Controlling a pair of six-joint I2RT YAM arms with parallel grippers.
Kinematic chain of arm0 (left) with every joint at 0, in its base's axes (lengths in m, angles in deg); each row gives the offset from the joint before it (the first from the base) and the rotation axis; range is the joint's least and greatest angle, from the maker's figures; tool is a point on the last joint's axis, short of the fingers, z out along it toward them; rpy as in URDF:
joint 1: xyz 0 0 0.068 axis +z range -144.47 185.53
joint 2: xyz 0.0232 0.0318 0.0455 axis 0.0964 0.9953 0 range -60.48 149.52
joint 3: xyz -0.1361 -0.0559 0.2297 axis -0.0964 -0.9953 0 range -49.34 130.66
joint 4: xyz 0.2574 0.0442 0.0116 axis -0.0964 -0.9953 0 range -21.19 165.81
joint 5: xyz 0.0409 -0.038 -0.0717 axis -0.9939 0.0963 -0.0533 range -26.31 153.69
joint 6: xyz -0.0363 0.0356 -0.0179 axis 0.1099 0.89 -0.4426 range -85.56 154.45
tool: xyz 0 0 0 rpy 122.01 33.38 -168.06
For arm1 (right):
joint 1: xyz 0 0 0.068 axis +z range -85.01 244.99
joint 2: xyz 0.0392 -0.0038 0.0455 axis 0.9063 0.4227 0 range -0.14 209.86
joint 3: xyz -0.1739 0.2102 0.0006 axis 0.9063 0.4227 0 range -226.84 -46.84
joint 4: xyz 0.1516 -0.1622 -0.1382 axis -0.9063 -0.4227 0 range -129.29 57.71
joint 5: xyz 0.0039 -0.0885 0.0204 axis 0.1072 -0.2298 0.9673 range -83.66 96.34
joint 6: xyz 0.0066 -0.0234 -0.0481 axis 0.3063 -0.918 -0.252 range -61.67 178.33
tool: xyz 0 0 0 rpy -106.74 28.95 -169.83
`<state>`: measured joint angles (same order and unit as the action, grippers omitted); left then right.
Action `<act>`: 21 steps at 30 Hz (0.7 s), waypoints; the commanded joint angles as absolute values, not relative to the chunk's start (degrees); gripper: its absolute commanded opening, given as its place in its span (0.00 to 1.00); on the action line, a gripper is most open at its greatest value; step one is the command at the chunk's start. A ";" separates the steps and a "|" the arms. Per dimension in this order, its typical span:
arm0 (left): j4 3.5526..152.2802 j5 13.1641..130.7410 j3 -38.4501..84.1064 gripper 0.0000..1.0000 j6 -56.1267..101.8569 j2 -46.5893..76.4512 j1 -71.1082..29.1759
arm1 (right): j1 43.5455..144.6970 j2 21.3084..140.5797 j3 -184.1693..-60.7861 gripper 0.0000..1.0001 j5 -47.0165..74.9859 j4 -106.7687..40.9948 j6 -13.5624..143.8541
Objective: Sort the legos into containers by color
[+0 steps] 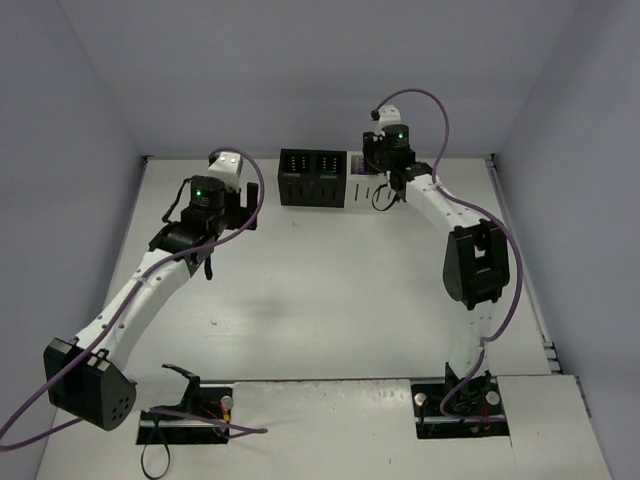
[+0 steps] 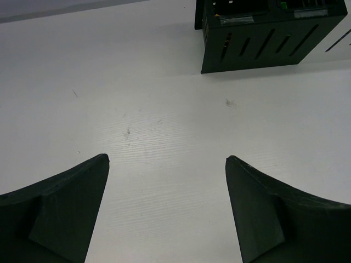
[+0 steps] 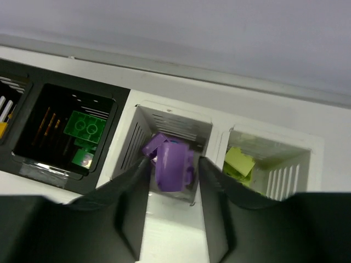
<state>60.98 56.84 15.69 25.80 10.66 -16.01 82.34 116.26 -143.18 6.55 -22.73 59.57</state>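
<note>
While a small purple plastic brick (image 3: 175,156) is being released by the right gripper (image 3: 174,164) above the left white bin (image 3: 164,108) | dark green bricks (image 3: 85,127) and lime bricks (image 3: 238,161) are being housed in flanking bins (image 3: 71,90) | left gripper (image 2: 167,161) is being held spread | sorting is being judged nearly finished.

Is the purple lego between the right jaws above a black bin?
No, the purple lego sits between the jaws over a white bin, beside the black bin with green legos.

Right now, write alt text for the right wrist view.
The right gripper releases a purple lego over a white bin. The black bin left of it holds green legos; the second white bin, to its right, holds lime legos.
</note>
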 commanded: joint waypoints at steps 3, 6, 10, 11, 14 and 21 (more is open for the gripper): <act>62.37 58.15 18.86 0.80 23.99 9.14 -15.03 | 82.40 116.32 -148.09 0.49 8.80 -19.46 58.86; 62.19 58.24 18.95 0.80 23.72 9.05 -14.95 | 82.40 115.79 -148.09 0.62 8.54 -19.63 58.77; 62.19 58.50 19.04 0.80 23.37 8.61 -14.68 | 82.31 112.64 -145.90 0.65 7.84 -19.81 58.86; 62.19 58.51 19.04 0.80 23.20 8.52 -14.59 | 82.40 110.19 -145.03 0.66 7.66 -19.81 58.77; 62.19 58.77 18.95 0.80 22.84 7.99 -14.16 | 82.40 103.70 -140.37 0.67 6.52 -19.72 59.29; 62.63 58.51 18.77 0.80 21.79 5.01 -13.36 | 82.31 81.72 -123.15 0.78 0.81 -19.72 62.99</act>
